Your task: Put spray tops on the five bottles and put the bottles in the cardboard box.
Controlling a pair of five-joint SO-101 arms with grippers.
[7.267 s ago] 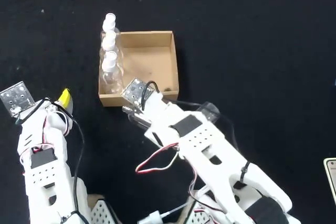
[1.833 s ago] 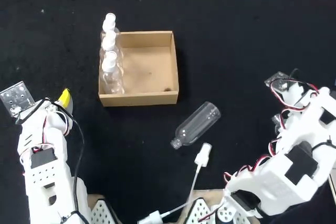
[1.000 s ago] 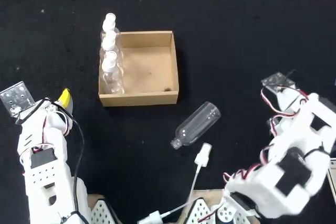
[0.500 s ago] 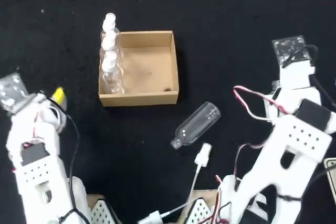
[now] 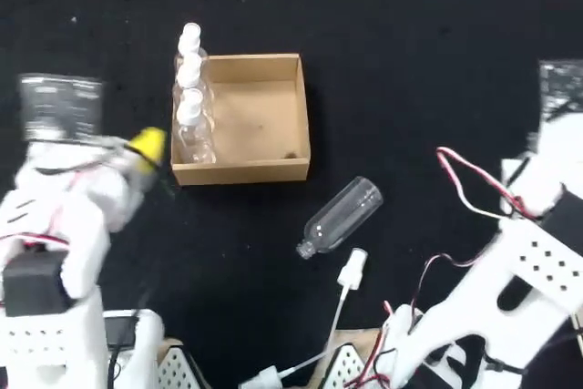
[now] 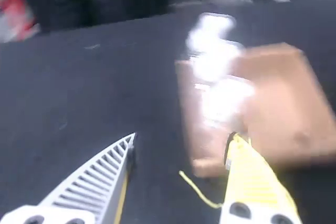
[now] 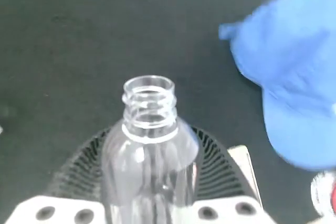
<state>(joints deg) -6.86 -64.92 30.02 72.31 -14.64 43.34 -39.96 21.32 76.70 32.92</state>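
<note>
Both arms have swung since half a second ago: our left arm has risen toward the cardboard box [image 5: 260, 120], and our right arm has pulled out to the far right of the black table [image 5: 437, 61]. Our left gripper [image 6: 181, 145] hangs with fingers spread and nothing between them, near a corner of the box. Inside the box, three capped bottles [image 5: 189, 88] stand in a row along one wall. Our right gripper [image 7: 152, 169] is clamped around a clear uncapped bottle [image 7: 148, 108], neck up and open, with a blue object [image 7: 294, 77] beyond it. A second uncapped bottle [image 5: 342, 214] lies on its side on the table near the box, and a loose spray top [image 5: 351, 271] lies just beside its neck. We judge capping the held bottle to be the step in hand. To do it well, we should keep that bottle upright and steady and take the spray top by its head. The dip tube should go into the neck first, then we seat and twist the top without tilting.
</note>
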